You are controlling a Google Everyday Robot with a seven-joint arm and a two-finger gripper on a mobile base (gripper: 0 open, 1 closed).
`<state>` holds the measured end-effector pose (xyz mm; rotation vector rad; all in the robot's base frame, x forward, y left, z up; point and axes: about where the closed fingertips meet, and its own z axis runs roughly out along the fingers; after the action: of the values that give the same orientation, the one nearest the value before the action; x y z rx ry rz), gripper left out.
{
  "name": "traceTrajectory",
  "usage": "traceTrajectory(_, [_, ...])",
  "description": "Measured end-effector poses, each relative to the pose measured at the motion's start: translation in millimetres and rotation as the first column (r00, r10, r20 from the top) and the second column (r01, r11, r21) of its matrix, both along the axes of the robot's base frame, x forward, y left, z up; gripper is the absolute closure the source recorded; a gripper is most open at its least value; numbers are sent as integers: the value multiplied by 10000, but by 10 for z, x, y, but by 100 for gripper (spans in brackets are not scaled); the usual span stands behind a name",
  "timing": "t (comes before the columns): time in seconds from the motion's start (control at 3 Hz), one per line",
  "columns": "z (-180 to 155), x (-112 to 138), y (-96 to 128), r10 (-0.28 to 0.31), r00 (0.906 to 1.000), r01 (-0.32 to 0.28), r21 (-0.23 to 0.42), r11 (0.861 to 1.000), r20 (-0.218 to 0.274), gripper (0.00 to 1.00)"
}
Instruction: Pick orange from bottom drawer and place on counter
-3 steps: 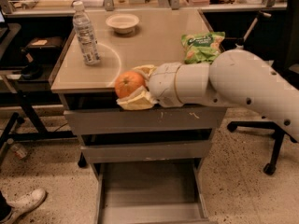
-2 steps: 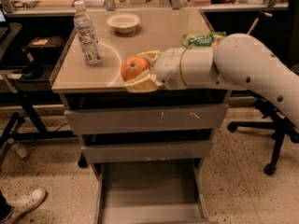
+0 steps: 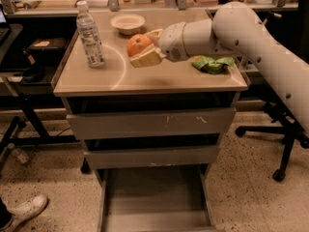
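Observation:
The orange (image 3: 137, 44) is held between the fingers of my gripper (image 3: 143, 47), above the middle of the counter (image 3: 145, 79). The gripper is shut on the orange and reaches in from the right on the white arm (image 3: 231, 28). The orange hangs a little above the counter top, between the white bowl and the counter's front half. The bottom drawer (image 3: 154, 197) is pulled open below, and its grey floor shows nothing in it.
A water bottle (image 3: 90, 35) stands at the counter's left. A white bowl (image 3: 127, 22) sits at the back. A green bag (image 3: 212, 64) lies at the right edge. A shoe (image 3: 24, 210) shows at lower left and an office chair base (image 3: 280, 144) at right.
The gripper with the orange has moved up and further back over the counter, away from the front edge.

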<state>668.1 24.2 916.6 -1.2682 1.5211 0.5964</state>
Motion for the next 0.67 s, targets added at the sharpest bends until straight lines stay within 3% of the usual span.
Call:
traceTrajectory(0.33, [-131, 326, 43, 296, 9974, -306, -146, 9994, -655, 100])
traceTrajectory(0.67, [-356, 550, 46, 479, 9890, -537, -377, 9978, -1397, 100])
